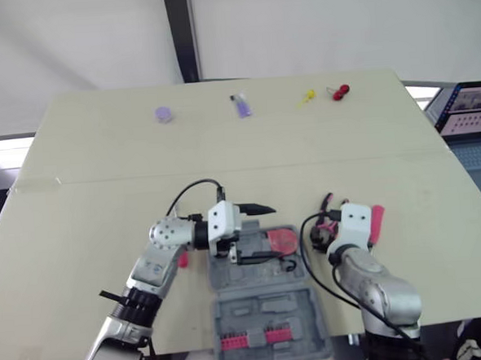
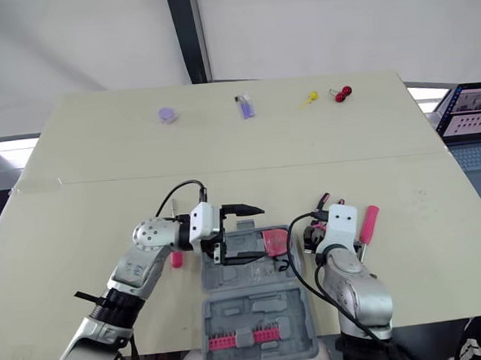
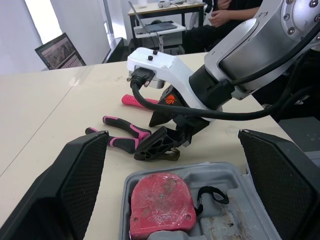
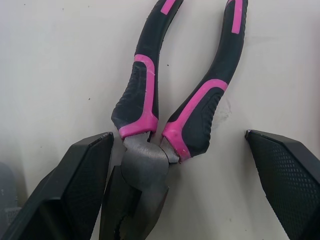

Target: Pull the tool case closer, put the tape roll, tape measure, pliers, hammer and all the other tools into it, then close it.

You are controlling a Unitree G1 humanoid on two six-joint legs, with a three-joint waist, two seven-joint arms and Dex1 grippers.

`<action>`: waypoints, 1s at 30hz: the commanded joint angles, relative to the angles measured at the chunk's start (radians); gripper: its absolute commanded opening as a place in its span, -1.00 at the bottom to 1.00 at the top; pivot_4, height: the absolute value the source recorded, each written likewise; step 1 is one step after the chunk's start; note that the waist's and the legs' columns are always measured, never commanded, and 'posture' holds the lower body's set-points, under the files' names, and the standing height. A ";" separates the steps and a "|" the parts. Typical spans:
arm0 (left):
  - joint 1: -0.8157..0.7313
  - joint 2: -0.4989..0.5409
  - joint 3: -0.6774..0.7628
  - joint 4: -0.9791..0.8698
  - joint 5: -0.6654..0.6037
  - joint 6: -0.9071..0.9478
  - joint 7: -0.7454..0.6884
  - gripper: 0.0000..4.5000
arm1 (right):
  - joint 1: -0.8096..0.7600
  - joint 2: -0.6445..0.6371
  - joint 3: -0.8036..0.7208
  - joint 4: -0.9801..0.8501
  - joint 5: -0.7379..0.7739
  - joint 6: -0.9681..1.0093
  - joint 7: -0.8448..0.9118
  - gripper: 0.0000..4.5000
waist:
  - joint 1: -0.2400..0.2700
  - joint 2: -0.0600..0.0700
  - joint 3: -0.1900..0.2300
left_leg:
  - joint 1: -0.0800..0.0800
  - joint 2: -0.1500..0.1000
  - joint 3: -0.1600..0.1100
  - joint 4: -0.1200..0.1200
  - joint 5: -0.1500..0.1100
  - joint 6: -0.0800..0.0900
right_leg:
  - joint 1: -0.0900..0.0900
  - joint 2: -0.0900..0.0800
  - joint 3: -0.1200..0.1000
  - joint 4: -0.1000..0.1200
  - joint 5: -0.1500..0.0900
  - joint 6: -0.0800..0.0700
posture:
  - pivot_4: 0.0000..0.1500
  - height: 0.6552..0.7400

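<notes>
Tool case [image 1: 261, 309] lies open at near edge of bench [image 1: 103, 205], approx ctr, btwn the two arms. It's grey; near half holds a pink bit rack [image 1: 254, 339]. Far half holds a red tape measure [image 3: 161, 202] in its right-hand compartment, w/ black wrist loop beside it.

Left gripper [image 1: 258, 232] hangs over far-left part of case, pointing right. Jaws released & wide, nothing btwn them.

Right gripper [image 4: 179, 137] is low, just right of case, over the pliers [image 4: 142, 165]. Jaws released, one finger each side of pliers; left one very near the pivot, contact can't be told. Pliers lie flat on bench, black/pink handles a bit spread & pointing away from robot, nose toward it.

Pink-handled tool [image 1: 377, 223] lies on bench just right of right gripper; can't tell what kind. Small pink piece [image 1: 182, 259] shows just left of case, by left forearm.

Far side of bench, in a row & well apart from case: purple tape roll [image 1: 164, 114], small purple item [image 1: 242, 106], yellow item [image 1: 307, 97], red item [image 1: 340, 91]. Last three too small to name.
</notes>
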 commanded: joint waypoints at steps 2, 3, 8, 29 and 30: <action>0.000 -0.004 0.000 -0.030 -0.001 -0.004 0.009 1.00 | -0.001 0.000 -0.020 0.017 -0.013 0.002 0.007 0.99 | 0.000 0.000 0.000 | 0.000 0.000 0.000 0.000 0.000 0.000 | 0.000 0.000 0.000 0.000 0.000 0.000 | 1.00 1.00; 0.000 -0.004 0.000 -0.031 -0.001 -0.003 0.010 1.00 | -0.002 -0.001 -0.019 0.016 -0.013 0.009 0.007 0.99 | 0.000 0.000 0.000 | 0.000 0.000 0.000 0.000 0.000 0.000 | 0.000 0.000 0.000 0.000 0.000 0.000 | 1.00 1.00; 0.003 -0.005 -0.004 -0.036 -0.002 0.000 0.011 1.00 | 0.005 0.001 -0.010 -0.005 -0.012 0.044 0.008 0.99 | 0.000 0.000 0.000 | 0.000 0.000 0.000 0.000 0.000 0.000 | 0.000 0.000 0.000 0.000 0.000 0.000 | 1.00 1.00; 0.004 -0.005 -0.019 -0.043 0.000 0.007 0.005 1.00 | 0.041 -0.002 0.009 -0.081 -0.010 0.111 0.037 0.67 | 0.001 0.000 0.000 | 0.000 0.000 0.000 -0.001 0.000 0.000 | 0.000 0.000 0.000 0.000 0.000 0.000 | 1.00 1.00; 0.005 -0.005 -0.020 -0.043 -0.001 0.007 0.006 1.00 | 0.043 0.001 0.011 -0.083 -0.011 0.114 0.039 0.67 | 0.002 0.000 0.000 | 0.000 0.000 0.000 -0.001 0.000 0.000 | 0.000 0.000 0.000 0.000 0.000 0.000 | 1.00 1.00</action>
